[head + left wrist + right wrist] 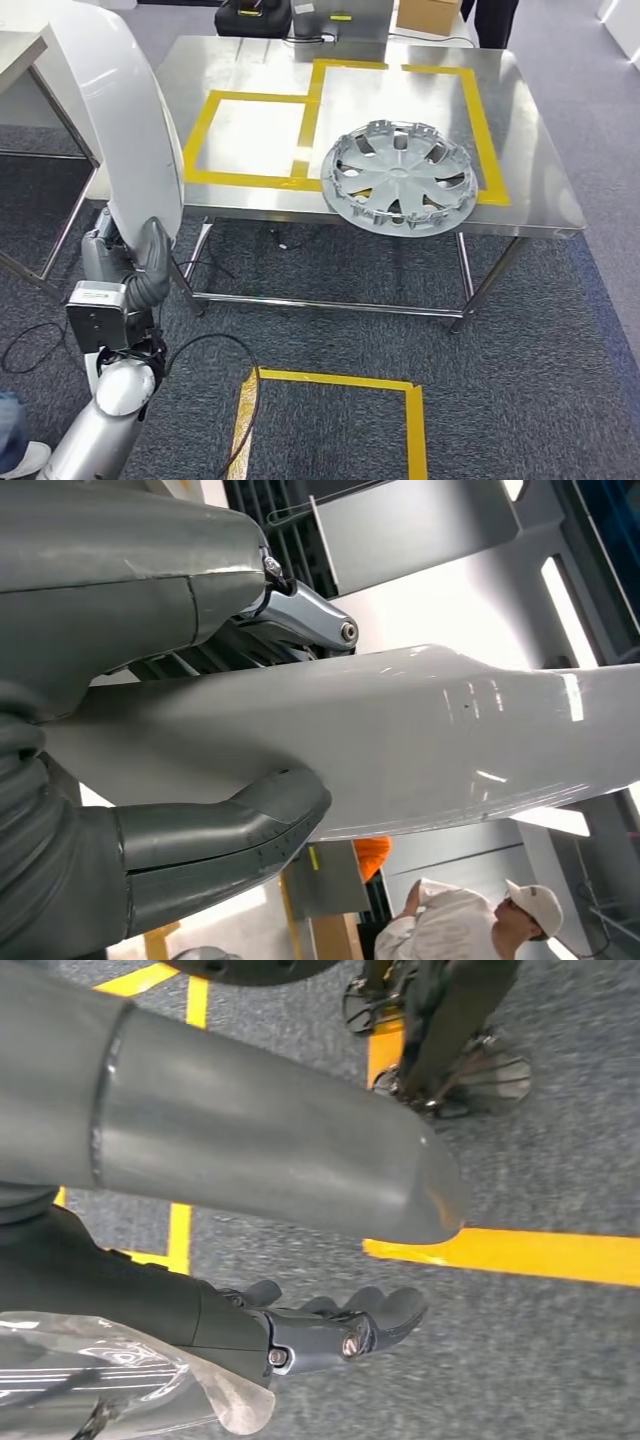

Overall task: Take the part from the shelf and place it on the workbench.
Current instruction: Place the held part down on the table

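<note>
Gripping a white panel [124, 120], the left hand [147, 270] stands left of the workbench [528, 170]; the hubcap [398, 176] overhangs its near edge; the right hand [332, 1325] seems released.

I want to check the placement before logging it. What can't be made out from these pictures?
- White part, head view: its top runs off the edge.
- Left robot hand, head view: its fingers lie behind the white part.
- Wheel cover: its underside rests against the workbench.
- Right robot hand, right wrist view: a grey cover blocks its far side.
</note>
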Robot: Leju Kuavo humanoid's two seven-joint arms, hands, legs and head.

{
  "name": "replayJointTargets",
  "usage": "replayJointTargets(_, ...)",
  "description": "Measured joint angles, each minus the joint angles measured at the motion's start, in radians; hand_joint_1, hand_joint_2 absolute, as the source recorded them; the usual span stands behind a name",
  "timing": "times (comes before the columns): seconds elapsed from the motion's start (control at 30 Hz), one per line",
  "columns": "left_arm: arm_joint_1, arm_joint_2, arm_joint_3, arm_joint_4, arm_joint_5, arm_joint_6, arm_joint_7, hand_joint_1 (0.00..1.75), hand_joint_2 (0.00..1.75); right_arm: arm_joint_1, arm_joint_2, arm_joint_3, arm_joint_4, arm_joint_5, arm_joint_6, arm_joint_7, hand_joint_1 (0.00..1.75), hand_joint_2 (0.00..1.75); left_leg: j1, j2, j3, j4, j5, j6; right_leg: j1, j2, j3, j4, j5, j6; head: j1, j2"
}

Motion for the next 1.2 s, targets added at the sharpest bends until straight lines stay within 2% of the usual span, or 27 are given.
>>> replayJointTargets(0.13, -0.001, 0.000, 0.000, -0.001, 0.000, -0.002, 0.000, 1.75, 1.75, 0.001, 0.000, 0.000, 0.001, 0.001, 0.000, 0.000, 0.00, 0.00, -0.003, 0.002, 0.007, -0.003, -0.015, -0.019, 0.000, 0.001, 0.023, -0.029, -0.021, -0.025, -0.006, 0.000)
replayJointTargets(0.17, -0.002, 0.000, 0.000, -0.002, 0.000, -0.002, 0.000, 1.75, 1.75, 0.001, 0.001, 0.000, 0.001, 0.001, 0.000, 0.000, 0.00, 0.00, -0.002, 0.003, 0.001, 0.015, -0.025, -0.025, -0.002, 0.001, 0.030, -0.032, -0.025, -0.032, -0.008, 0.000)
replayJointTargets(0.2, -0.003, 0.000, 0.000, -0.002, 0.000, -0.002, 0.000, 1.75, 1.75, 0.001, 0.001, 0.000, 0.001, 0.001, 0.000, 0.000, 0.00, 0.00, -0.001, 0.004, -0.018, 0.056, -0.043, -0.030, -0.004, 0.000, 0.037, -0.034, -0.028, -0.038, -0.009, 0.000)
replayJointTargets(0.27, -0.002, 0.001, 0.000, -0.002, -0.001, -0.002, 0.000, 1.75, 1.75, 0.000, 0.001, 0.000, 0.001, 0.002, 0.000, 0.000, 0.00, 0.00, 0.001, 0.005, -0.093, 0.192, -0.090, -0.037, -0.004, 0.000, 0.049, -0.035, -0.039, -0.046, -0.012, 0.000)
replayJointTargets(0.3, 0.001, 0.001, 0.000, -0.002, -0.001, -0.002, 0.000, 1.75, 1.75, 0.000, 0.001, 0.000, 0.001, 0.003, 0.000, 0.000, 0.00, 0.00, 0.002, 0.005, -0.134, 0.254, -0.103, -0.039, -0.004, 0.000, 0.056, -0.035, -0.045, -0.048, -0.012, 0.000)
replayJointTargets(0.33, 0.003, 0.001, 0.000, -0.002, -0.001, -0.002, 0.000, 1.75, 1.75, 0.000, 0.001, 0.000, 0.001, 0.004, 0.000, 0.000, 0.00, 0.00, 0.002, 0.005, -0.163, 0.289, -0.099, -0.039, -0.004, 0.001, 0.064, -0.035, -0.052, -0.048, -0.012, 0.000)
replayJointTargets(0.37, 0.005, 0.002, 0.000, -0.002, -0.001, -0.002, 0.000, 1.75, 1.75, 0.001, 0.001, 0.000, 0.001, 0.004, 0.000, 0.000, 0.00, 0.00, 0.002, 0.005, -0.173, 0.283, -0.071, -0.038, -0.004, 0.002, 0.075, -0.035, -0.059, -0.047, -0.012, 0.000)
replayJointTargets(0.4, 0.006, 0.002, 0.000, -0.002, -0.001, -0.002, 0.001, 1.75, 1.75, 0.002, 0.001, 0.000, 0.001, 0.005, 0.000, 0.000, 0.00, 0.00, 0.002, 0.005, -0.165, 0.240, -0.026, -0.035, -0.004, 0.003, 0.087, -0.035, -0.067, -0.045, -0.012, 0.000)
replayJointTargets(0.43, 0.006, 0.002, 0.000, -0.002, -0.001, -0.002, 0.001, 1.75, 1.75, 0.003, 0.002, 0.000, 0.001, 0.005, 0.000, 0.000, 0.00, 0.00, 0.001, 0.005, -0.145, 0.174, 0.024, -0.030, -0.004, 0.004, 0.096, -0.036, -0.075, -0.042, -0.012, 0.000)
replayJointTargets(0.47, 0.005, 0.002, 0.000, -0.002, -0.001, -0.002, 0.001, 1.75, 1.75, 0.002, 0.002, 0.000, 0.002, 0.005, 0.000, 0.000, 0.00, 0.00, -0.001, 0.005, -0.124, 0.113, 0.059, -0.026, -0.003, 0.005, 0.105, -0.035, -0.084, -0.037, -0.011, 0.000)
replayJointTargets(0.5, 0.004, 0.002, 0.000, -0.002, -0.001, -0.002, 0.001, 1.75, 1.75, 0.001, 0.003, 0.000, 0.002, 0.005, 0.000, 0.000, 0.00, 0.00, -0.004, 0.006, -0.104, 0.063, 0.074, -0.021, -0.002, 0.006, 0.110, -0.035, -0.090, -0.032, -0.012, 0.000)
replayJointTargets(0.57, 0.003, 0.003, 0.000, -0.002, -0.002, -0.002, 0.001, 1.75, 1.75, -0.001, 0.003, 0.000, 0.002, 0.005, 0.000, -0.001, 0.00, 0.00, -0.009, 0.006, -0.088, 0.028, 0.065, -0.016, -0.002, 0.005, 0.114, -0.039, -0.097, -0.019, -0.010, 0.000)
replayJointTargets(0.67, 0.002, 0.003, 0.000, -0.003, -0.002, -0.002, 0.001, 1.75, 1.75, -0.002, 0.003, 0.000, 0.002, 0.005, 0.000, -0.001, 0.00, 0.00, -0.003, 0.003, -0.069, 0.006, 0.060, -0.003, -0.002, 0.001, 0.115, -0.034, -0.108, -0.002, -0.008, 0.000)
replayJointTargets(0.7, 0.001, 0.002, 0.000, -0.004, -0.003, -0.002, 0.001, 1.75, 1.75, -0.003, 0.003, 0.000, 0.002, 0.006, 0.000, -0.002, 0.00, 0.00, 0.000, 0.003, -0.060, -0.001, 0.060, 0.002, -0.001, 0.001, 0.098, -0.002, -0.121, 0.003, -0.006, 0.000)
replayJointTargets(0.73, 0.001, 0.002, 0.000, -0.004, -0.003, -0.003, 0.001, 1.75, 1.75, -0.003, 0.003, 0.000, 0.002, 0.007, 0.001, -0.002, 0.00, 0.00, 0.002, 0.004, -0.053, -0.005, 0.058, 0.006, -0.002, 0.001, 0.065, 0.052, -0.140, 0.006, -0.004, 0.000)
replayJointTargets(0.8, 0.003, 0.002, 0.000, -0.004, -0.004, -0.003, 0.001, 1.75, 1.75, -0.001, 0.003, 0.000, 0.003, 0.009, 0.002, -0.002, 0.00, 0.00, 0.003, 0.004, -0.046, -0.007, 0.049, 0.010, -0.003, 0.001, -0.028, 0.189, -0.174, 0.013, -0.002, 0.000)
replayJointTargets(0.83, 0.005, 0.001, 0.000, -0.004, -0.004, -0.003, 0.001, 1.75, 1.75, 0.001, 0.003, 0.000, 0.004, 0.009, 0.002, -0.002, 0.00, 0.00, 0.003, 0.004, -0.041, -0.007, 0.044, 0.010, -0.003, 0.001, -0.066, 0.231, -0.171, 0.015, -0.002, 0.000)
replayJointTargets(0.87, 0.007, 0.001, 0.000, -0.004, -0.004, -0.003, 0.001, 1.75, 1.75, 0.003, 0.003, 0.000, 0.004, 0.009, 0.002, -0.002, 0.00, 0.00, 0.003, 0.002, -0.034, -0.006, 0.038, 0.010, -0.003, 0.001, -0.086, 0.236, -0.148, 0.015, -0.001, 0.000)
replayJointTargets(0.9, 0.009, 0.001, 0.000, -0.004, -0.004, -0.003, 0.001, 1.75, 1.75, 0.004, 0.003, 0.000, 0.004, 0.009, 0.002, -0.001, 0.00, 0.00, 0.003, 0.001, -0.024, -0.006, 0.031, 0.009, -0.003, 0.001, -0.084, 0.201, -0.106, 0.014, -0.001, 0.000)
replayJointTargets(0.93, 0.010, 0.001, 0.000, -0.004, -0.004, -0.002, 0.001, 1.75, 1.75, 0.004, 0.003, 0.000, 0.004, 0.009, 0.002, -0.001, 0.00, 0.00, 0.003, 0.001, -0.013, -0.006, 0.022, 0.006, -0.004, 0.000, -0.066, 0.136, -0.054, 0.013, -0.001, 0.000)
replayJointTargets(0.97, 0.010, 0.001, 0.000, -0.004, -0.004, -0.002, 0.001, 1.75, 1.75, 0.004, 0.003, 0.000, 0.004, 0.009, 0.002, -0.001, 0.00, 0.00, 0.002, 0.001, -0.005, -0.006, 0.013, 0.003, -0.002, 0.000, -0.042, 0.073, -0.018, 0.011, -0.001, 0.000)
replayJointTargets(1.0, 0.010, 0.001, 0.000, -0.004, -0.004, -0.002, 0.001, 1.75, 1.75, 0.003, 0.003, 0.000, 0.004, 0.010, 0.002, -0.001, 0.00, 0.00, 0.000, 0.000, 0.001, -0.005, 0.005, -0.002, -0.001, -0.001, -0.016, 0.019, 0.000, 0.005, -0.001, 0.000)
replayJointTargets(1.03, 0.010, 0.001, 0.000, -0.004, -0.004, -0.002, 0.001, 1.75, 1.75, 0.002, 0.003, 0.000, 0.005, 0.010, 0.002, 0.000, 0.00, 0.00, -0.001, 0.000, 0.003, -0.005, 0.000, -0.008, 0.000, -0.001, 0.001, -0.013, 0.003, -0.001, -0.002, 0.000)
replayJointTargets(1.13, 0.010, 0.001, 0.000, -0.005, -0.005, -0.002, 0.001, 1.75, 1.75, 0.003, 0.004, 0.000, 0.005, 0.011, 0.002, 0.001, 0.00, 0.00, -0.002, 0.002, 0.011, -0.011, -0.009, -0.023, 0.001, 0.001, 0.019, -0.030, -0.016, -0.024, -0.004, 0.000)
replayJointTargets(1.2, 0.009, 0.002, 0.000, -0.006, -0.005, -0.001, 0.001, 1.75, 1.75, 0.004, 0.006, 0.000, 0.005, 0.011, 0.002, 0.001, 0.00, 0.00, -0.001, 0.003, 0.000, 0.026, -0.030, -0.033, -0.003, 0.001, 0.031, -0.035, -0.022, -0.038, -0.007, 0.000)
